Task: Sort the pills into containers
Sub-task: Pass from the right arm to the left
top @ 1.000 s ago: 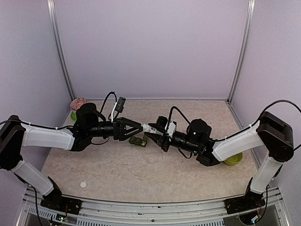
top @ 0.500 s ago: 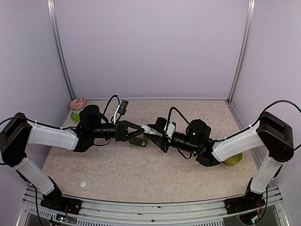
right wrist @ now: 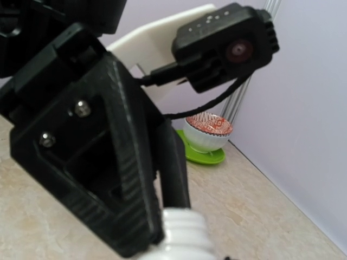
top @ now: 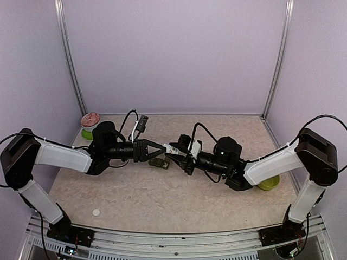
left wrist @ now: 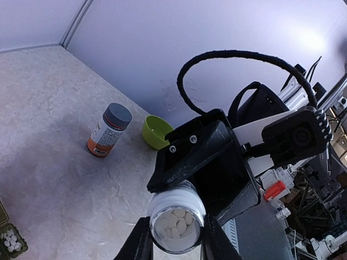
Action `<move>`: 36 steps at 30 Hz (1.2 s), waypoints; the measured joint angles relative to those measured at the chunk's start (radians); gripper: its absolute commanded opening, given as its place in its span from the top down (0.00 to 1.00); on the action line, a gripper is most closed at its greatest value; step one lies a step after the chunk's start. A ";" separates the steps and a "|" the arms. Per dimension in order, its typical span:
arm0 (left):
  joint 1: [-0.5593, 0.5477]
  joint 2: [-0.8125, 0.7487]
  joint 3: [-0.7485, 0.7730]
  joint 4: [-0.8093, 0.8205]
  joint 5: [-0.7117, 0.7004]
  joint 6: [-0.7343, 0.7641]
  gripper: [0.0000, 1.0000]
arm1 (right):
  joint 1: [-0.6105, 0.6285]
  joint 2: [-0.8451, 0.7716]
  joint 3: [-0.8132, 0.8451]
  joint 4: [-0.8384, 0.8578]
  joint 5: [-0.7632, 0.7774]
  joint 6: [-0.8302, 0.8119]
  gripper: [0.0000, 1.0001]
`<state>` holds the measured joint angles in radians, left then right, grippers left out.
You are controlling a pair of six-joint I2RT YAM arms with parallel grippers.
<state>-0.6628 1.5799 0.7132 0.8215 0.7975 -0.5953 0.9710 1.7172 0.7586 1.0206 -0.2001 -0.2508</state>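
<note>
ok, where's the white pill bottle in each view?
Top external: white pill bottle centre frame, just up-right of the containers.
Left wrist: bottle bottom centre, open mouth facing camera, pills showing.
Right wrist: bottle at bottom edge, threaded neck only.
Landmarks: lime-green bowl links top and left wrist; patterned bowl links top and right wrist.

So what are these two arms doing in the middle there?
They meet over the dark green pill organizer. The right gripper holds an open white pill bottle with white tablets inside, its mouth toward the left gripper, whose fingers sit either side of the rim; whether they squeeze it isn't clear. One organizer compartment already holds white pills.
</note>
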 measured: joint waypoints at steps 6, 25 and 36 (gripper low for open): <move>0.004 0.007 0.000 0.008 0.006 -0.007 0.82 | 0.000 0.002 0.000 -0.001 0.004 0.000 0.67; 0.001 0.011 0.000 0.031 0.000 -0.020 0.75 | 0.002 0.010 0.019 -0.015 -0.009 -0.002 0.67; 0.002 0.011 0.000 0.031 -0.003 -0.022 0.81 | 0.002 0.012 0.020 -0.024 -0.005 -0.003 0.29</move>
<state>-0.6609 1.5909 0.7132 0.8520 0.7944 -0.6170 0.9733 1.7290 0.7788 0.9962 -0.2047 -0.2543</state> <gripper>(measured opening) 0.288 0.567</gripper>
